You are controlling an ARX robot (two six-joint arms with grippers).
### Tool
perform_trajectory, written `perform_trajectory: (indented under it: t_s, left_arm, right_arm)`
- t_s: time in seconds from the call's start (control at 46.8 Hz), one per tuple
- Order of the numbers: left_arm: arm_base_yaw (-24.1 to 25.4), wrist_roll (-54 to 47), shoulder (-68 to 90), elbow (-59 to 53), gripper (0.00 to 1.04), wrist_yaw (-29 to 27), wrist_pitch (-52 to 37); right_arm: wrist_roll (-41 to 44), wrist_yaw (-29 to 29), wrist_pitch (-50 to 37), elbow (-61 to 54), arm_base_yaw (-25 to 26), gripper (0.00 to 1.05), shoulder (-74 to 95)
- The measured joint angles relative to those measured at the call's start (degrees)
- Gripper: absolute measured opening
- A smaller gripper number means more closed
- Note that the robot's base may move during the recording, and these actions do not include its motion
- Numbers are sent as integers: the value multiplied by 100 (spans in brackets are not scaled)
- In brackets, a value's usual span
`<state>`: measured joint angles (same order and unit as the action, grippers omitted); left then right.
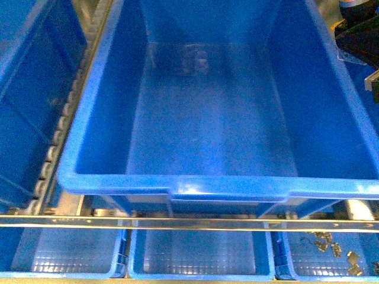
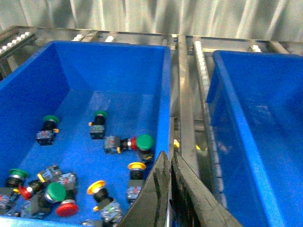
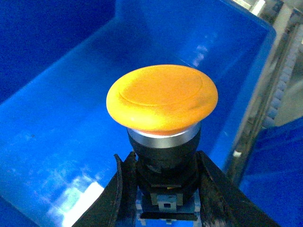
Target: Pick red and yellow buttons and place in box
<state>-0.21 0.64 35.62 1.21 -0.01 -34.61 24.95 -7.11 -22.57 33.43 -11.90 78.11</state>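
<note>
The right gripper is clamped on the black body of a yellow button, held over the box. The button's long axis runs body-to-cap, with the cap facing the wrist camera. The left gripper has its fingers pressed together above the right wall of the left bin.

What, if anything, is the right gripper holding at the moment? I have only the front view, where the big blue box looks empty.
Observer: In the right wrist view, the right gripper is shut on the black body of a yellow button, with the cap facing the camera.
Operator: Thank you. Are there more buttons waiting to be picked?
Observer: Yes. The left wrist view shows a supply bin with loose buttons on its floor, among them a red button and several green-capped buttons.
</note>
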Motion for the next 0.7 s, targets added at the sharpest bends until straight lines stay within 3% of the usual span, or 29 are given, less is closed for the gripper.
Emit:
perform_trajectory:
  t_s: [0.705]
  left_arm:
    - [4, -7, -1976, -7, 3, 9, 1875]
  right_arm:
    - [-122, -4, -101, -210, 96, 26, -55]
